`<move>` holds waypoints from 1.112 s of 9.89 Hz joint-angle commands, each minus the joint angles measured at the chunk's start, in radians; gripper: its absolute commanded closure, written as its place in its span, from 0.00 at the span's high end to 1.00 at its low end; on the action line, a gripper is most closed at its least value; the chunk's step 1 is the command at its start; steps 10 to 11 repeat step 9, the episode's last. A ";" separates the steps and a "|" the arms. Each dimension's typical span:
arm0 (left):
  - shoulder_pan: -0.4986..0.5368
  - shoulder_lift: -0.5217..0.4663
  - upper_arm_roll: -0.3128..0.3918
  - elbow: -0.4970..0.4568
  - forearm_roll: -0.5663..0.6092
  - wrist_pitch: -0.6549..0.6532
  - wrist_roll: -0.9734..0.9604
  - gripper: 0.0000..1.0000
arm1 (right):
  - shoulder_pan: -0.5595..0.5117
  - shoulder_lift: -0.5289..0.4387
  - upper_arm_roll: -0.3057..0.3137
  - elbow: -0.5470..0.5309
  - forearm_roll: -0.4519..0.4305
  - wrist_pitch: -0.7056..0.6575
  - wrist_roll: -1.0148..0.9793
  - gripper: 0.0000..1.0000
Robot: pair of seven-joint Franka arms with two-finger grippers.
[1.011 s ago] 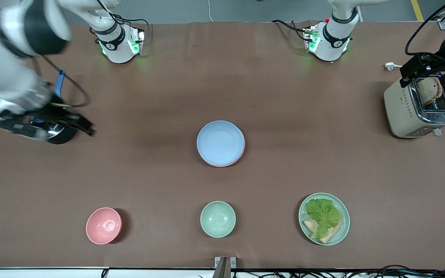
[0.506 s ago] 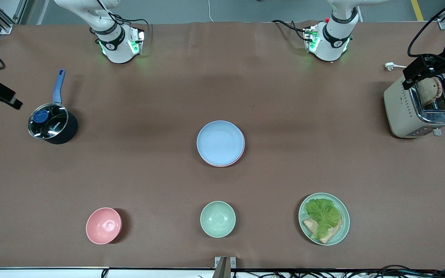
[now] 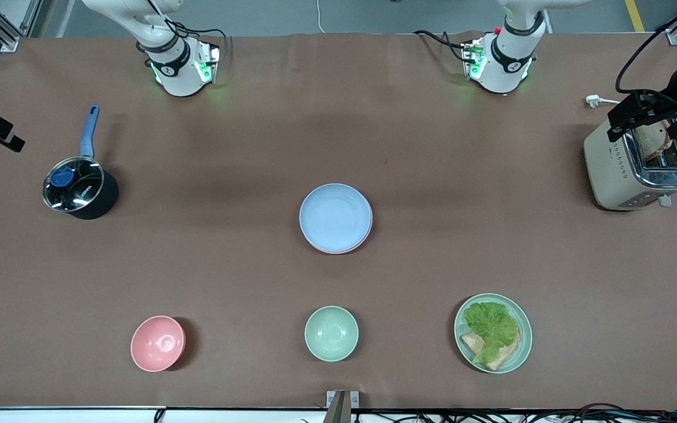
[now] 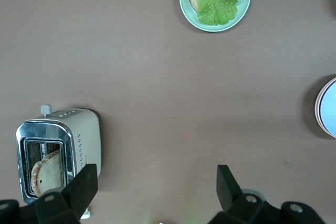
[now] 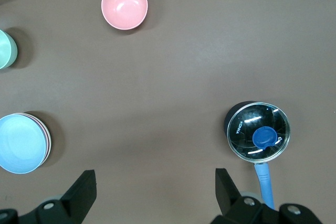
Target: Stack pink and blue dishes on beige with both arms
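- Pastel blue round matte plate sits on top of the stack at the middle of the brown table; I see a thin pastel pink plate rim showing under its edge, and in the right wrist view the same stack shows blue plate over pink edges.
- I cannot make out a cream-beige plate under those two from any view; only a pale sliver at the stack's edge in the left wrist view, too slim to call.
- My left gripper hangs high over the table just beside the cream and chrome toaster at the left arm's end; its two dark fingers stand wide apart, holding nothing. A slice of brown bread sits in the toaster slot.
- My right gripper hangs high at the right arm's end of the table, near the dark saucepan with glass lid and blue handle; its fingers are spread wide and hold nothing.
- Nearer the front camera I see a small pink bowl, a small mint-green bowl, and a mint-green plate with lettuce and bread, all well apart from the stack.
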 commanded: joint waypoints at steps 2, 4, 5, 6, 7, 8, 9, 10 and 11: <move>-0.004 -0.066 -0.008 -0.152 -0.016 0.080 0.010 1.00 | 0.002 0.007 -0.003 -0.010 -0.022 0.004 -0.043 1.00; 0.000 -0.092 -0.007 -0.185 -0.014 0.095 0.023 1.00 | 0.002 0.007 -0.002 -0.008 -0.071 -0.009 -0.128 1.00; 0.002 -0.078 -0.005 -0.163 -0.016 0.091 0.060 1.00 | 0.001 0.007 -0.003 -0.002 -0.074 -0.027 -0.145 1.00; 0.002 -0.065 -0.004 -0.145 -0.014 0.091 0.065 1.00 | 0.001 0.007 -0.003 -0.001 -0.074 -0.030 -0.145 1.00; -0.003 -0.061 -0.007 -0.139 -0.016 0.088 0.056 1.00 | -0.001 0.007 -0.003 -0.001 -0.074 -0.032 -0.139 1.00; -0.001 -0.061 -0.008 -0.135 -0.017 0.072 0.063 1.00 | -0.001 0.007 -0.003 -0.001 -0.074 -0.032 -0.138 1.00; 0.000 -0.063 -0.007 -0.135 -0.017 0.065 0.064 1.00 | -0.001 0.007 -0.003 -0.001 -0.074 -0.033 -0.136 1.00; 0.000 -0.063 -0.007 -0.135 -0.017 0.065 0.064 1.00 | -0.001 0.007 -0.003 -0.001 -0.074 -0.033 -0.136 1.00; 0.000 -0.063 -0.007 -0.135 -0.017 0.065 0.064 1.00 | -0.001 0.007 -0.003 -0.001 -0.074 -0.033 -0.136 1.00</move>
